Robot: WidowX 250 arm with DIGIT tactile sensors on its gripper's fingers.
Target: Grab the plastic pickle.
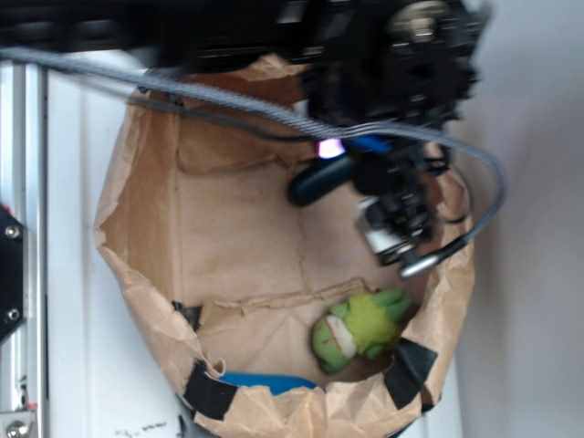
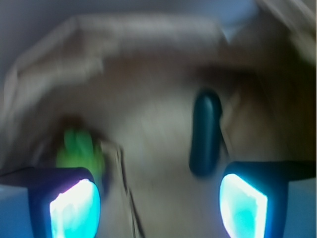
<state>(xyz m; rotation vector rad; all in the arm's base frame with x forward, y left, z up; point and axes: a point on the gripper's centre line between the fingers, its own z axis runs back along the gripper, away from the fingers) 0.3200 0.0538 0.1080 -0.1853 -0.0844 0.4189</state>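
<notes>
- Pickle (image 1: 315, 181) (image 2: 205, 131): dark green, glossy, lying on bag floor nr the back wall, tilted in ext view; upright-looking capsule in wrist view, right of centre.
- Not held; nothing seen touching it in wrist view.
- Gripper (image 2: 158, 198) above the bag, jaws wide apart, nothing between them; pads (image 2: 74, 210) glowing cyan at bottom corners of wrist view.
- Pickle's near end just beside right pad, slightly inboard; contact w/ pad can't tell (blur).
- In ext view arm body overhangs bag's upper right, fingertips hard to make out; pink-lit spot just above pickle.
- Bag (image 1: 137, 228): brown paper, open top, rim rolled, black tape patches on front rim.
- Plush (image 1: 358, 328) (image 2: 79, 148): lime green, w/ face, in front right corner of bag, well apart from pickle.
- Cable (image 1: 228, 100): grey, braided, running across bag top.
- Blue object (image 1: 265, 381) behind front rim; type unclear.
</notes>
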